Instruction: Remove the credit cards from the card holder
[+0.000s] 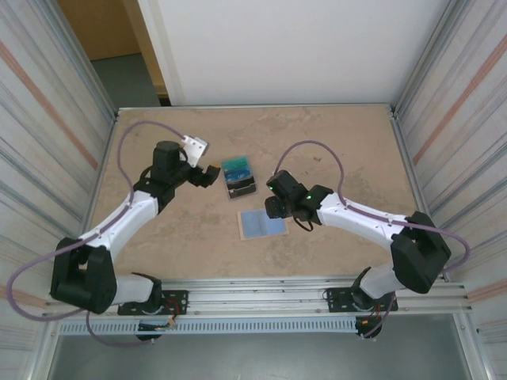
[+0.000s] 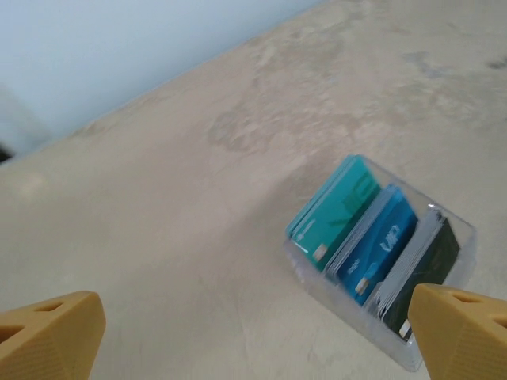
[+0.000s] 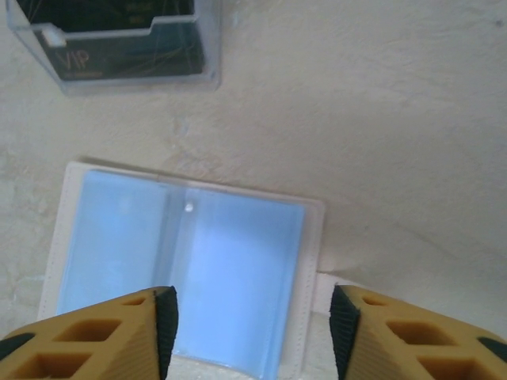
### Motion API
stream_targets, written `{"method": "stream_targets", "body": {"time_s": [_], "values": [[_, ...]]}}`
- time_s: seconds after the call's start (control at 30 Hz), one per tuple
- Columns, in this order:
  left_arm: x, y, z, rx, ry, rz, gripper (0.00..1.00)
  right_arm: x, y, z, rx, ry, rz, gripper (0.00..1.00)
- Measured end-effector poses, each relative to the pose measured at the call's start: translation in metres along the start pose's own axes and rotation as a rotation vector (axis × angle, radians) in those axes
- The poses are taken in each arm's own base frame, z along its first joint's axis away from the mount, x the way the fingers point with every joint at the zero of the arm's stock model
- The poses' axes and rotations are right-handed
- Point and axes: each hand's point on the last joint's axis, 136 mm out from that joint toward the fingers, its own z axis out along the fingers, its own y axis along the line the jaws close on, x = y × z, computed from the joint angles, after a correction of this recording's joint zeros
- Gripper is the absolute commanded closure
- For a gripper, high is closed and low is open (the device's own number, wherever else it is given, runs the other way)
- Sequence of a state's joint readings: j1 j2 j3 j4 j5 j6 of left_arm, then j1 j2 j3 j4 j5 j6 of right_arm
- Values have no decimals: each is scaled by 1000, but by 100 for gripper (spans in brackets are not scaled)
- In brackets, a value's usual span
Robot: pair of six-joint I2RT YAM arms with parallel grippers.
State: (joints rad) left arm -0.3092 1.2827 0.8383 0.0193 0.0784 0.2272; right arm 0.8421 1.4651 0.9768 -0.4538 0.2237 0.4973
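Left wrist, writing: the blue stack carries pale lettering along its face, too blurred to read with certainty.
Left wrist, container: a clear tray (image 2: 466,237) stands on the beige table (image 2: 198,182), tilted back.
Left wrist, contents: the credit cards (image 2: 372,237) stand on edge in it in three stacks, side by side: teal, blue, then dark.
Left wrist, jaws: the left gripper (image 2: 253,332) has its orange fingers (image 2: 55,336) spread wide at the two lower corners, with nothing between them and the tray just ahead.
Right wrist, writing: "VIP" in pale letters on the dark card at the front of the tray.
Right wrist, task's thing: the card holder (image 3: 198,269) lies flat and open on the table, pale blue inner face up, with a pale stitched border and a fold line down the middle.
Right wrist, tab: a small pale tab (image 3: 325,286) sticks out from the holder's right edge.
Right wrist, jaws: the right gripper (image 3: 253,332) hangs over the holder's near edge, fingers partly apart; whether they touch it I cannot tell.
Top view, layout: the tray sits mid-table between the two grippers, and the open holder lies just in front of it, nearer the arm bases, apart from it.
Top view, right arm: its gripper is at the holder's right end.
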Motion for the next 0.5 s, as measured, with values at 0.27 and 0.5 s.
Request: {"method": "stream_targets", "body": {"time_s": [0.27, 0.5], "values": [[48, 36, -45, -235, 13, -334, 1, 14, 49, 21, -36, 74, -69, 48], [75, 36, -55, -279, 39, -477, 1, 29, 82, 53, -51, 160, -78, 45]]}}
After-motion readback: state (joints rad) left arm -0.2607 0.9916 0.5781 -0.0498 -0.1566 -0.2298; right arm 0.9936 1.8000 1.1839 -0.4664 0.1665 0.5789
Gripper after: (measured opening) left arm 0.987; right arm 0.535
